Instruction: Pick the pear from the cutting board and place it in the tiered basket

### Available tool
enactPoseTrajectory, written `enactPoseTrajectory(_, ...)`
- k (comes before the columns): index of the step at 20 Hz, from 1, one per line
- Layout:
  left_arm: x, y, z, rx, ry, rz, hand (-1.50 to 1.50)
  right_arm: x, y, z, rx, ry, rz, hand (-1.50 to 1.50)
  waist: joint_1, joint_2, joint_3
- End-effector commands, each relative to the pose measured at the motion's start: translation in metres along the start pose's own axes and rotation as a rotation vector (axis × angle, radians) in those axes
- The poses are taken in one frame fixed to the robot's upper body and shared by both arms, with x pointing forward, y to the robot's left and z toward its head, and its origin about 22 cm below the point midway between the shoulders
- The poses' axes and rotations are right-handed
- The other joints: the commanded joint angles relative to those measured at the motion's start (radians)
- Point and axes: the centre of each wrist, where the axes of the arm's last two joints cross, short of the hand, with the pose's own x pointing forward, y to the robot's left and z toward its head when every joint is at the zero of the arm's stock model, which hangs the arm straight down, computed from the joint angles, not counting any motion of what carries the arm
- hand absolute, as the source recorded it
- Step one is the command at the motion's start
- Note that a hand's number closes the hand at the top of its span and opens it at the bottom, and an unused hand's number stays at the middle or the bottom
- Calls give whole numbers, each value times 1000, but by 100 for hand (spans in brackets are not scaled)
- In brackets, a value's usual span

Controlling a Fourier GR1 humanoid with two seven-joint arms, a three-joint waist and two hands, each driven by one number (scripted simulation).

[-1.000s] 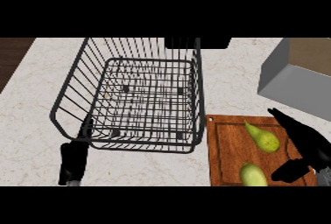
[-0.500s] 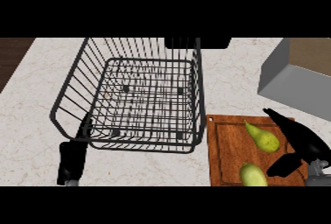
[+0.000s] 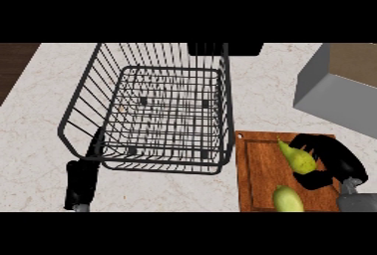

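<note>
1. The right hand (image 3: 333,160) is moving in over the wooden cutting board (image 3: 258,174); a moment ago it was hanging further right, and now it is crowding the pear (image 3: 296,158), so the pick is looking close
2. Its fingers are curving over the pear's right side while the thumb is reaching under it, touching or nearly touching; the hand is cupping the fruit, not yet clamped on it
3. The pear is lying on the board, apart from a 2nd green fruit (image 3: 287,198) near the front edge
4. The tiered basket (image 3: 81,124) is waiting to the left, holding nothing
5. The left hand (image 3: 80,185) is resting beside the basket's near corner, fingers hidden
</note>
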Motion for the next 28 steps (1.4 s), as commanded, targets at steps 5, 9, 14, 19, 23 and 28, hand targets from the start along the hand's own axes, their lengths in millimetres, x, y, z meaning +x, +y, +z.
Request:
enactPoseTrajectory(5, 2, 2, 12, -7, 23, -7, 0, 2, 7, -22, -133, -80, 126, 150, 5, 6, 0)
enactPoseTrajectory(9, -25, 10, 9, 16, 41, -17, 0, 78, 35, 17, -60, -154, 248, 150, -5, 2, -3)
enactPoseTrajectory(14, -13, -1, 8, 6, 41, 4, 0, 121, 54, 59, -43, -153, 234, 150, -6, 3, -1)
enactPoseTrajectory(19, 12, 10, -4, 29, 32, -9, 0, 127, 23, 104, -160, -210, -33, 150, -24, -1, -1)
enactPoseTrajectory(23, -6, -6, 4, 11, 52, -6, 0, 143, -24, 141, -316, -299, -209, 150, -27, 0, -2)
enactPoseTrajectory(28, -8, 13, 4, 12, 43, -1, 0, 148, -62, 198, -505, -405, -197, 150, -12, 1, -3)
